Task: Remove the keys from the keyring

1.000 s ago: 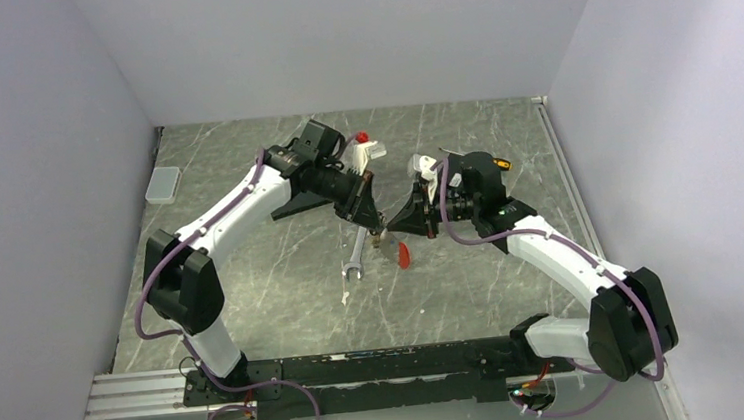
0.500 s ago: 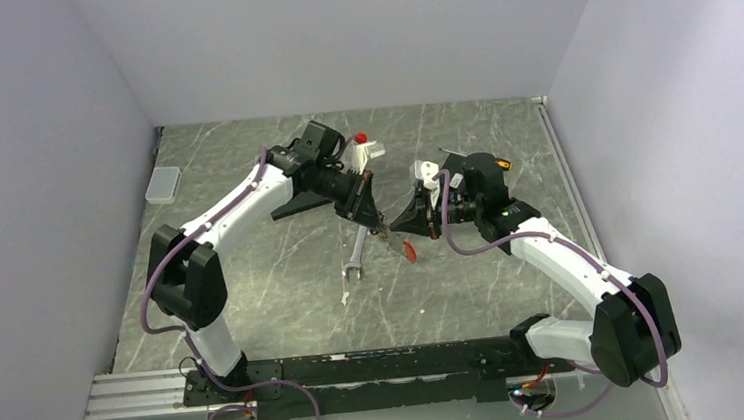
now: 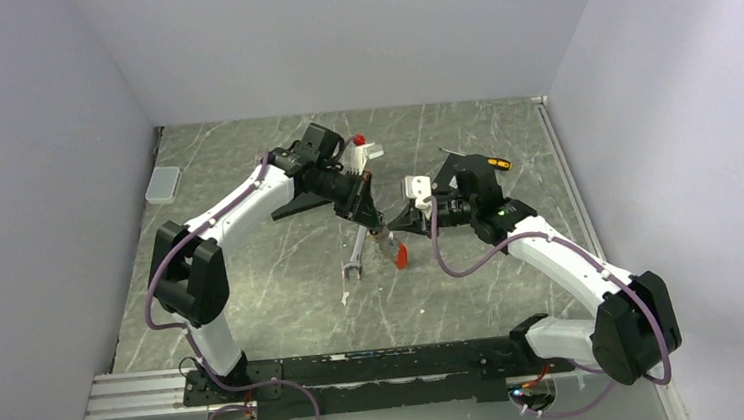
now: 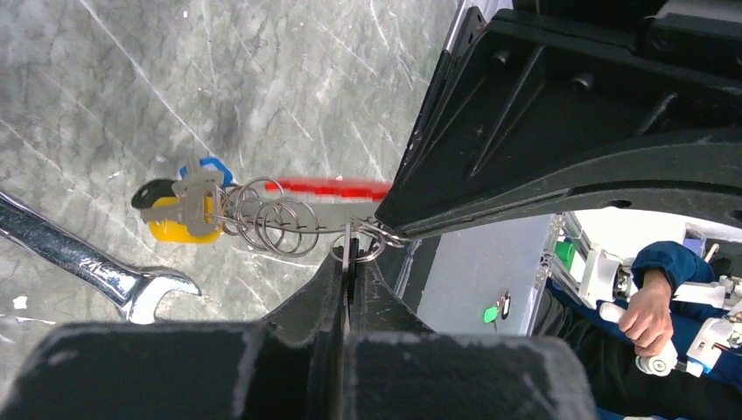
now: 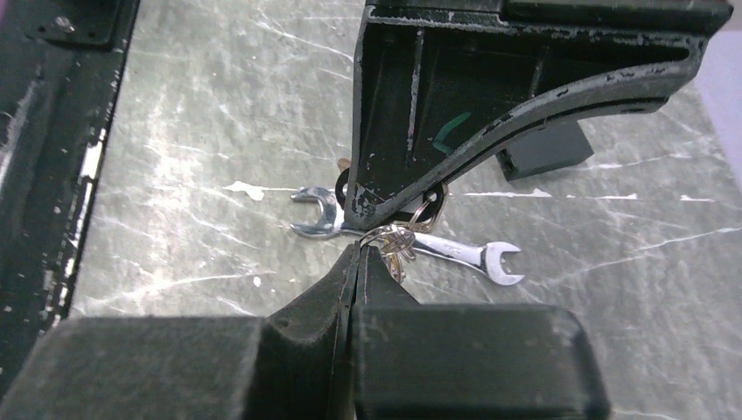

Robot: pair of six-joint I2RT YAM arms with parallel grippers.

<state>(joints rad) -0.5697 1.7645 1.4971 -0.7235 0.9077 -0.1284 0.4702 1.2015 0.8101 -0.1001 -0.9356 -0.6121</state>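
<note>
Over on the far left of the bench (image 3: 255,309) sits a small grey box (image 3: 162,184), well apart from the action. The left arm (image 3: 237,203) reaches in toward mid-bench, passing a white bottle (image 3: 364,150) with a red cap that stands just behind it. Below its tip lies the silver wrench (image 3: 355,252), flat on the bench and angled near-left. Now the left jaws: pressed together, pinching a thin metal ring of the keyring (image 4: 337,186), and the left wrist view shows a chain of rings (image 4: 280,223) running out from that pinch to the keys (image 4: 184,206), a silver one over blue, black and yellow heads, hanging clear above the wrench (image 4: 79,260). The red part of the keyring (image 3: 403,256) dangles just right of the wrench, between the two arms. The right jaws meet the left ones tip to tip, also squeezed shut on a cluster of thin rings (image 5: 389,238), with the wrench (image 5: 437,247) lying on the bench beyond. The right arm (image 3: 551,246) comes in from the right, and an orange-tipped item (image 3: 500,164) sits behind it.
</note>
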